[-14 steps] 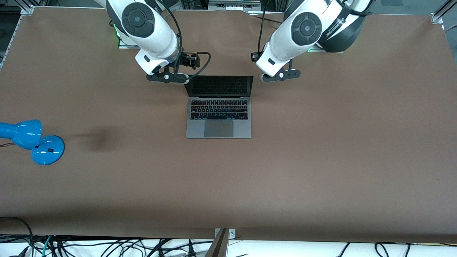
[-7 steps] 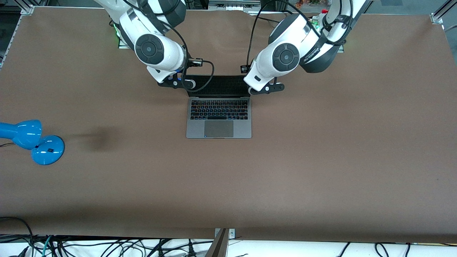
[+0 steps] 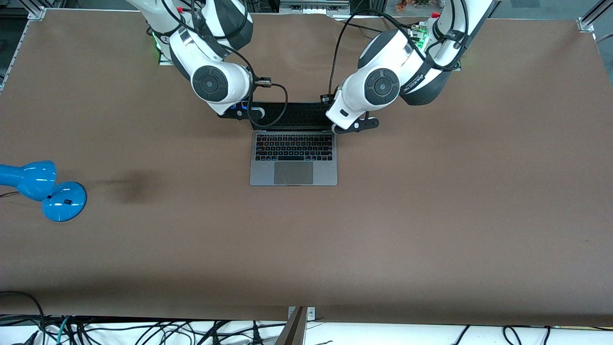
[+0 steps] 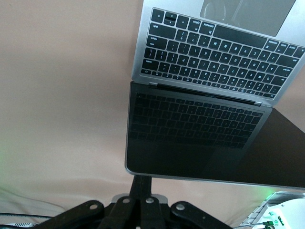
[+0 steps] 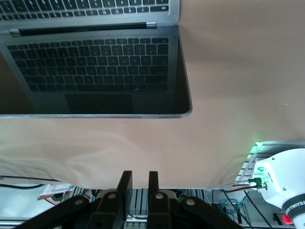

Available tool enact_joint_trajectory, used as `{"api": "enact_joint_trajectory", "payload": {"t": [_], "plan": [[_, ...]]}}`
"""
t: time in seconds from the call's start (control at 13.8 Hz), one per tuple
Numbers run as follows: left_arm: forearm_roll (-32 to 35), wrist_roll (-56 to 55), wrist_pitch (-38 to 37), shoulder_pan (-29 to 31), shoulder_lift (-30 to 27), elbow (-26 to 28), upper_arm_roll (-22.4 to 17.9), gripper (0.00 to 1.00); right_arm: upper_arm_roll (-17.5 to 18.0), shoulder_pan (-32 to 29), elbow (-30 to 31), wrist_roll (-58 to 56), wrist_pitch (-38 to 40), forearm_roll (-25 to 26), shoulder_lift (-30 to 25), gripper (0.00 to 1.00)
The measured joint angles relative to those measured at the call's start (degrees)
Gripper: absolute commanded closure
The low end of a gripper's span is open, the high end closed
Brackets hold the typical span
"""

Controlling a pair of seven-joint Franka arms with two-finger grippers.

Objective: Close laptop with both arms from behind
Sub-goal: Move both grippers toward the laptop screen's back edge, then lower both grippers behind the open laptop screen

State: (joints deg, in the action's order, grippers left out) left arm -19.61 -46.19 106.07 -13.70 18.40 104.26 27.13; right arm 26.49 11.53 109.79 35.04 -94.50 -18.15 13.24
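Front view: laptop point(image 3: 293, 152) open at mid-bench point(image 3: 431, 215), screen up; right gripper point(image 3: 238, 113) and left gripper point(image 3: 355, 126) at the lid's two top corners; blue lamp point(image 3: 43, 189) at the right arm's end

Left wrist: left gripper point(image 4: 140, 187) clenched, tips at lid edge

Right wrist: right gripper point(image 5: 138, 183) nearly clenched, narrow gap, holding nothing

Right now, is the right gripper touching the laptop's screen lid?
Apart. In the right wrist view, the right gripper has its fingers nearly together, and bare table shows between their tips and the top edge of the laptop lid.
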Motion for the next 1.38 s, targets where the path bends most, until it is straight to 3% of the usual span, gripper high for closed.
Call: {"api": "enact_joint_trajectory", "payload": {"t": [0.87,1.38], "plan": [[0.0,-0.8,-3.6,-0.4,0.2,0.0,2.3,1.00,-1.1,-0.2,0.5,-3.6,-7.1,0.0,1.7,0.78],[0.0,-0.9,0.3,-0.4,2.5,-0.1,2.3,1.00,-2.1,-0.3,0.5,-3.9,-10.5,0.4,1.7,0.77]]}}
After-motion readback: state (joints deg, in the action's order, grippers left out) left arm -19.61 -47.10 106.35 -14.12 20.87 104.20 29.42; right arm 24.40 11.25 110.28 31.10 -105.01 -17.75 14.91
